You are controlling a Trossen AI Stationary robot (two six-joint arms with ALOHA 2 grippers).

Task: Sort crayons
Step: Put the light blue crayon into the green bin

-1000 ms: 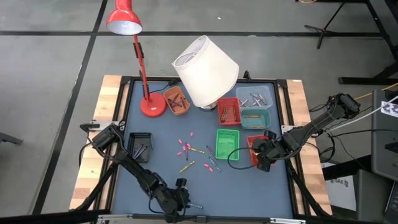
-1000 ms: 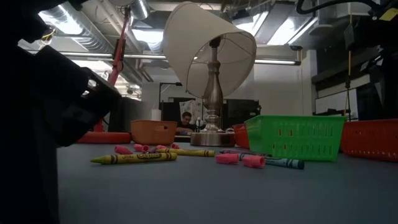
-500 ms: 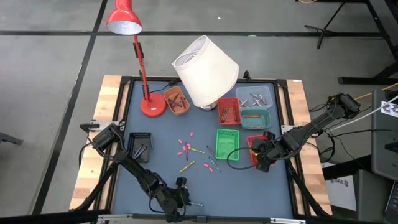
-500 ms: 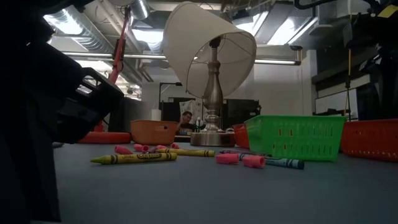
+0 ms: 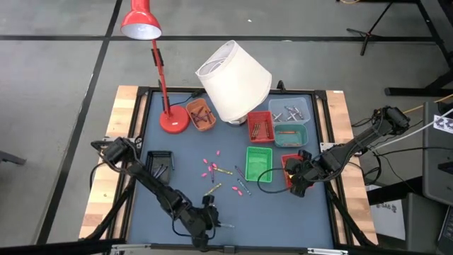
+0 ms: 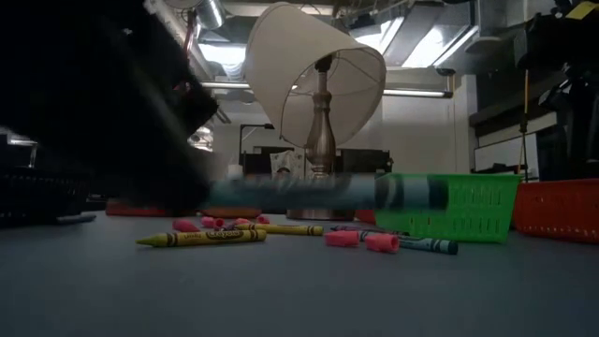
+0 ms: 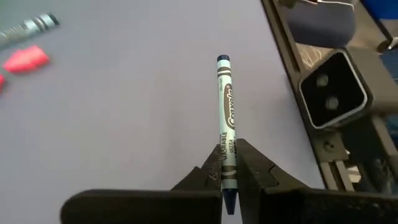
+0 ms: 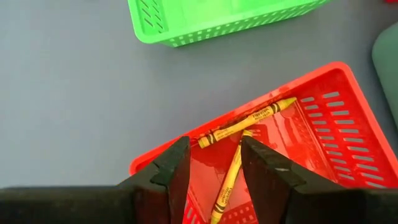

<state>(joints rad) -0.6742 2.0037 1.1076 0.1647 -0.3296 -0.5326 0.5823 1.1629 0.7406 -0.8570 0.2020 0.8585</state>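
A blue crayon (image 7: 225, 106) is clear of the table near its front edge, with my left gripper (image 5: 209, 221) shut on it. In the low view the blue crayon (image 6: 318, 192) shows as a blurred level bar above the table. Loose crayons (image 5: 221, 173) and pink pieces (image 5: 209, 164) lie flat mid-table. My right gripper (image 8: 214, 171) stands open above the red basket (image 8: 323, 124), touching nothing. Two yellow crayons (image 8: 245, 121) lie in that basket. My left gripper pinches the blue crayon between its two fingers (image 7: 249, 171) near one end (image 7: 227, 180). The crayon lies along the fingers, and most of its length sticks out past the fingertips. It is lifted clear of the table, roughly level in the low view.
Baskets stand at the back and right: green (image 5: 258, 161), red (image 5: 260, 126), teal (image 5: 290, 134), clear (image 5: 290, 111), orange-brown (image 5: 201, 115). A black tray (image 5: 158, 164) sits at the left. A red desk lamp (image 5: 173, 120) and a white-shaded lamp (image 5: 233, 81) stand at the back.
My left gripper has risen from the table near its front edge, and its arm has swung a little. The blue crayon has come up with it and now shows clear of the table in the low view, where it did not show before.
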